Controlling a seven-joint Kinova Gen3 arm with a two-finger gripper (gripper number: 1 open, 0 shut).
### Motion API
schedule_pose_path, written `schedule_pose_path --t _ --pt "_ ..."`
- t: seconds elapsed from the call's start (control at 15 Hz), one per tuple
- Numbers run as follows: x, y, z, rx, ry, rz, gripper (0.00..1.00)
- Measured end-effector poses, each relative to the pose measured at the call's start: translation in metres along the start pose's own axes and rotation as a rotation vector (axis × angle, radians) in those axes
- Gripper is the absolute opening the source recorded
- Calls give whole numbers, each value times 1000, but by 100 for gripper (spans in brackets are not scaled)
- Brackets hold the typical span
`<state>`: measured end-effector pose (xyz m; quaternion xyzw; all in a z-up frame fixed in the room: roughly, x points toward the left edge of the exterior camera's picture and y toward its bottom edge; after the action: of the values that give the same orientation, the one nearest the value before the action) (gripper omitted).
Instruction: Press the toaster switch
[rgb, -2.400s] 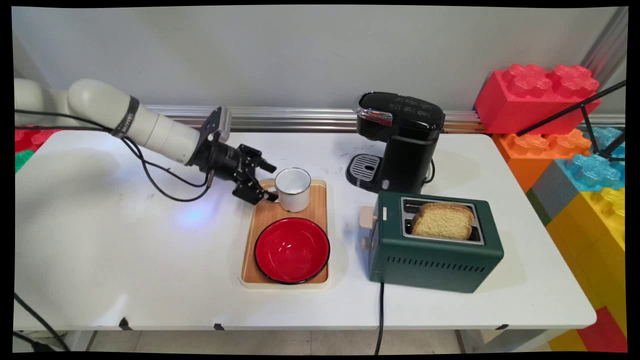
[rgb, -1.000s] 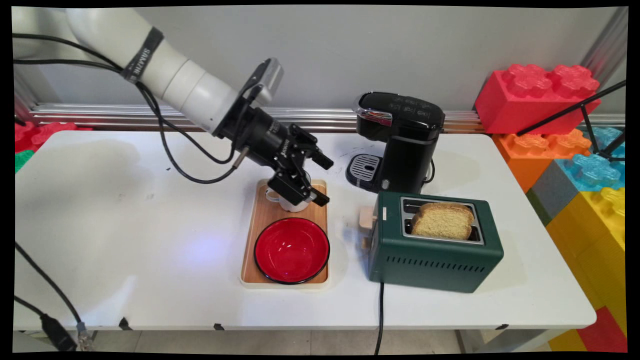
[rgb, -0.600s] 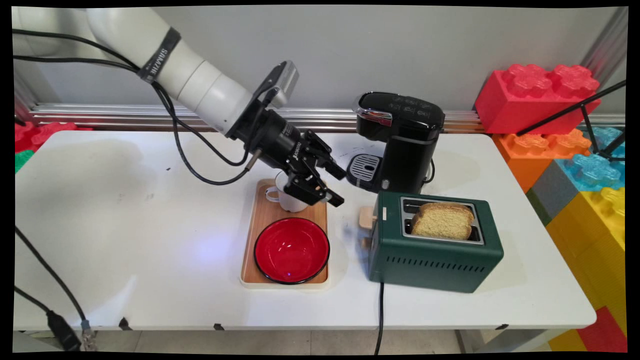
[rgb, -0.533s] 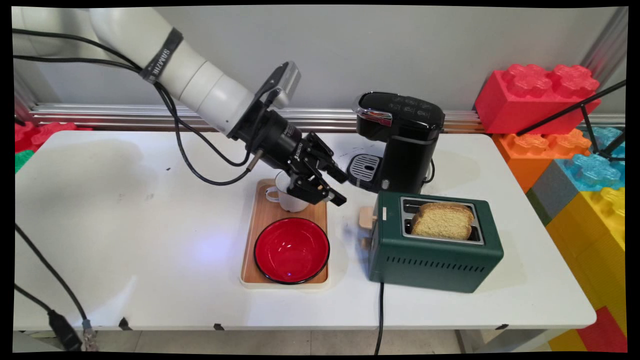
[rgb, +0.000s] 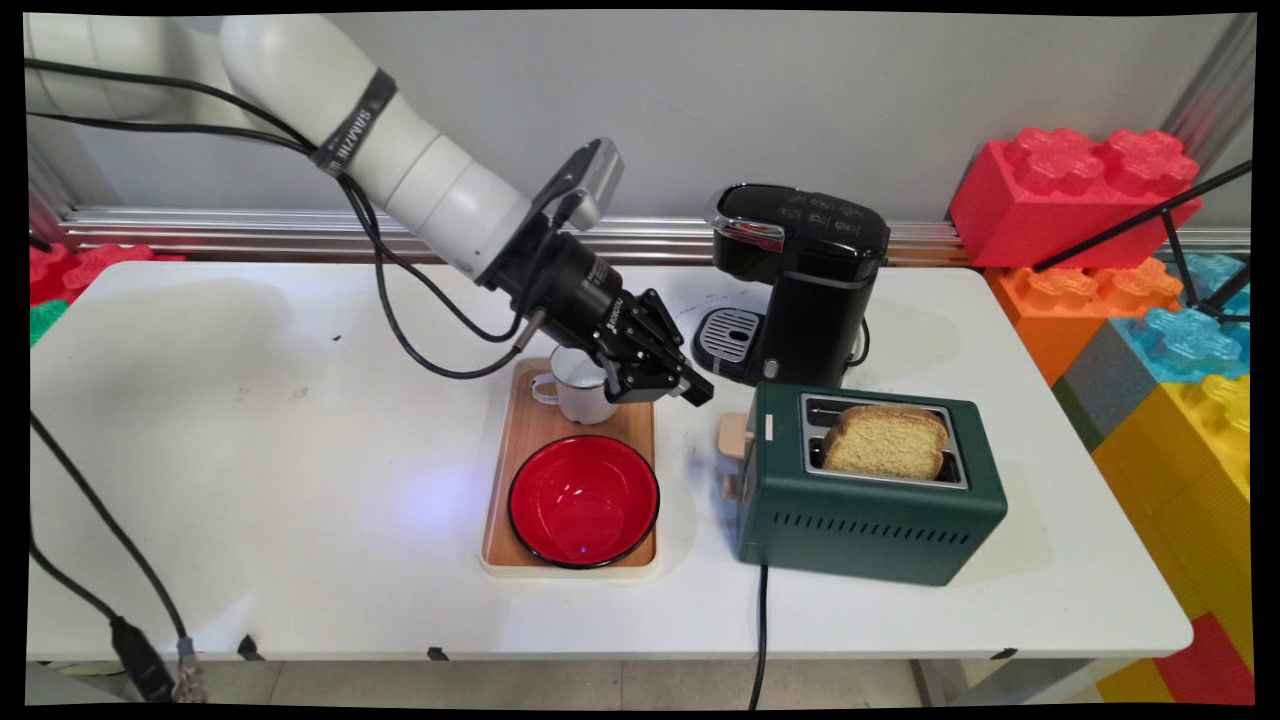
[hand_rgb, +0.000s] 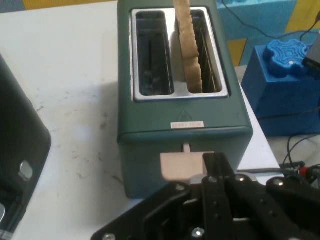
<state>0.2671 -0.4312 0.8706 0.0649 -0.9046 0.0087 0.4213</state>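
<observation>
White table (rgb: 300, 480): end effector (rgb: 690, 385) points toward toaster (rgb: 870, 500).

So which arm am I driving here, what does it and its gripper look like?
White arm of rounded tubular links, with a dark lettered band around one link. Loose black cables hang beneath it. A silver-grey camera box sits at the wrist. The black gripper is a two-finger linkage.

Green toaster (rgb: 870, 500) (tan lever (hand_rgb: 181, 165)), red bowl (rgb: 584, 500)
</observation>
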Motion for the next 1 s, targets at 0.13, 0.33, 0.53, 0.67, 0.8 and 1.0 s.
schedule_pose_path --t 0.13,0.33,0.53,0.67,0.8,1.0 --pt "-1 -2 7 -3 9 -5 0" --pt "-4 -4 18 -7 24 -14 0" --pt "-11 -5 29 -11 36 -19 0" --pt "-15 -6 35 -12 44 -21 0" --pt "-21 -7 42 -13 53 -24 0" --pt "-26 -8 48 -11 63 -27 0"
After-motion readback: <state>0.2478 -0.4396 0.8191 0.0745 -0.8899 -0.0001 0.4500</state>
